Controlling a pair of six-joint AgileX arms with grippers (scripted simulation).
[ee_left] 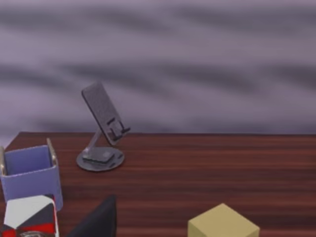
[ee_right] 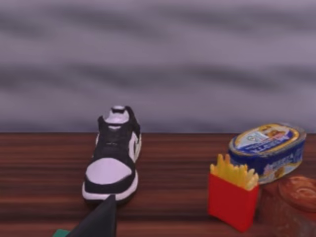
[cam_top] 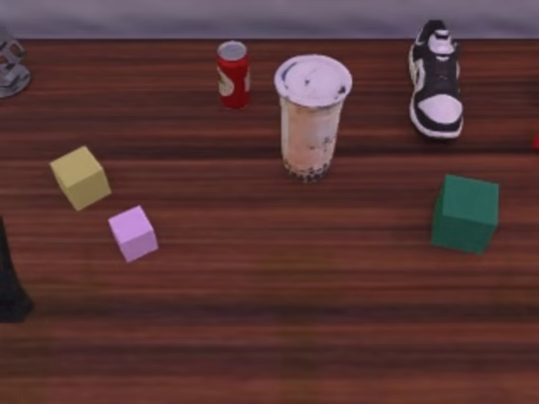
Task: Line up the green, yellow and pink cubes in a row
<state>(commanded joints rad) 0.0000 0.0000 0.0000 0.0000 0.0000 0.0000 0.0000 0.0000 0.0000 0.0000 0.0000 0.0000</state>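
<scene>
From above, my table (cam_top: 269, 337) of dark striped wood carries three scattered cubes. The green cube (cam_top: 465, 214) sits alone at the right, well apart from the other two. The yellow cube (cam_top: 80, 178) lies at the left, with the pink cube (cam_top: 133, 233) just beside it, nearer and a little to the right, the two not touching. Along the far edge stand a red can (cam_top: 233, 74), a lidded bubble tea cup (cam_top: 312, 116) at centre, and a black-and-white sneaker (cam_top: 436, 78) toward the right. A grey phone stand (cam_top: 12, 67) shows at the far left corner. A dark part of my left arm (cam_top: 10, 282) enters at the left edge; my right arm does not show here.

From my left wrist, the yellow cube (ee_left: 223, 223) appears close by, with the phone stand (ee_left: 102, 131) farther off near the table's far edge. A blue open box (ee_left: 30, 174) and a red, white and grey carton (ee_left: 30, 216) stand to one side. One dark finger (ee_left: 98, 220) of my left gripper juts into view; I cannot tell how the claw is set.

From my right wrist, the sneaker (ee_right: 113, 158) lies ahead, beside a red carton of fries (ee_right: 232, 192), a blue oval tin (ee_right: 268, 146) and a brown jar lid (ee_right: 298, 190). A sliver of the green cube (ee_right: 61, 233) shows beside one dark finger (ee_right: 100, 220) of my right gripper; whether that claw is apart or together I cannot tell.
</scene>
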